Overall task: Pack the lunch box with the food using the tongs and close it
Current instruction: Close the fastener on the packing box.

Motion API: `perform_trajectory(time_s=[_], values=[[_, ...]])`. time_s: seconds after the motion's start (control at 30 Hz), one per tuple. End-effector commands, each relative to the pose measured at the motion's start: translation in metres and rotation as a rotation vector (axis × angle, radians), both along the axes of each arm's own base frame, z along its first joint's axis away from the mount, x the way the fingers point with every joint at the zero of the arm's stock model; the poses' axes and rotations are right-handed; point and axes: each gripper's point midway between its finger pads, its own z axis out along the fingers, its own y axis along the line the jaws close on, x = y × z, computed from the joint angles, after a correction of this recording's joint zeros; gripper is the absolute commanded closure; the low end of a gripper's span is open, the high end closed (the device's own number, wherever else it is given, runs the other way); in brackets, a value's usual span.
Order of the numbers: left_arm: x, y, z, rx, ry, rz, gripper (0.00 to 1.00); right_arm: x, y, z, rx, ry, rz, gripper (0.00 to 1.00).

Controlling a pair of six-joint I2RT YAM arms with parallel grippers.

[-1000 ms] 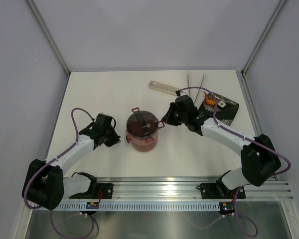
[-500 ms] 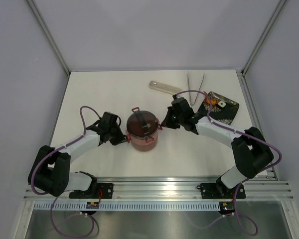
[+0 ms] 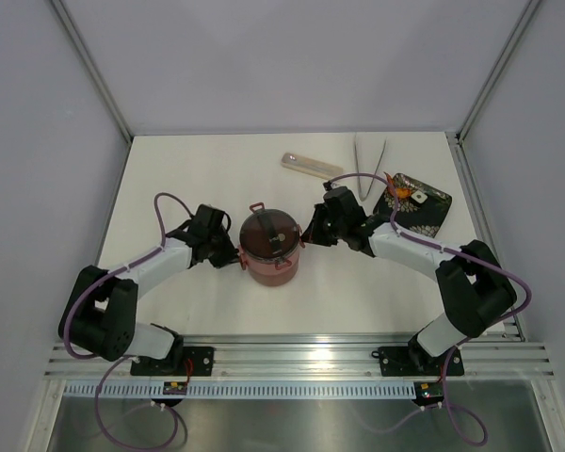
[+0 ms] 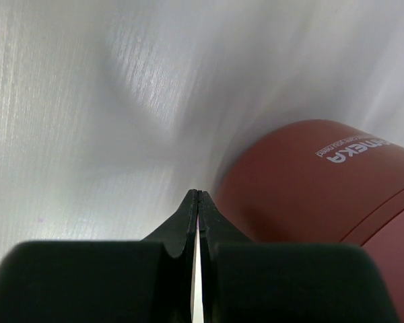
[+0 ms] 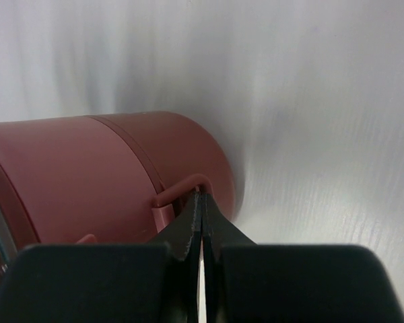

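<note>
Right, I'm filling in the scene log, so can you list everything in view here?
round maroon stacked lunch box with red latches: one, maroon, table centre
slim silver metal tongs: one, silver, far side
long pale beige cutlery case: one, beige, left of the tongs
black patterned rectangular tray: one, black, right side
orange-red shrimp-like food pieces: count unclear, orange, on tray
small white food piece: one, white, on tray
left gripper: black, shut, beside the box
right gripper: black, shut, at a latch
</note>
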Motion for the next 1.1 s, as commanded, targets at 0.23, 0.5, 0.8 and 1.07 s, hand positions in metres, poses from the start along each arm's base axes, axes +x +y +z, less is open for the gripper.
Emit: perform_trajectory(time_s=[0.23,0.5,0.8,1.07], values=[[0.038,-0.026,0.022,-0.071,-0.092,-0.036,1.00,-0.019,0.019,0.011,0.097,0.012,0.035,1.00],[0.055,-0.036,0.020,-0.075,-0.093,-0.053,1.00,-0.025,0.008,0.016,0.095,0.003,-0.017,1.00],[0.070,-0.036,0.027,-0.053,-0.090,-0.037,1.00,-0.028,-0.006,0.013,0.075,0.002,-0.096,1.00],[0.075,0.001,0.047,0.050,-0.136,0.052,0.94,-0.015,-0.040,0.032,-0.022,-0.090,-0.236,0.96]])
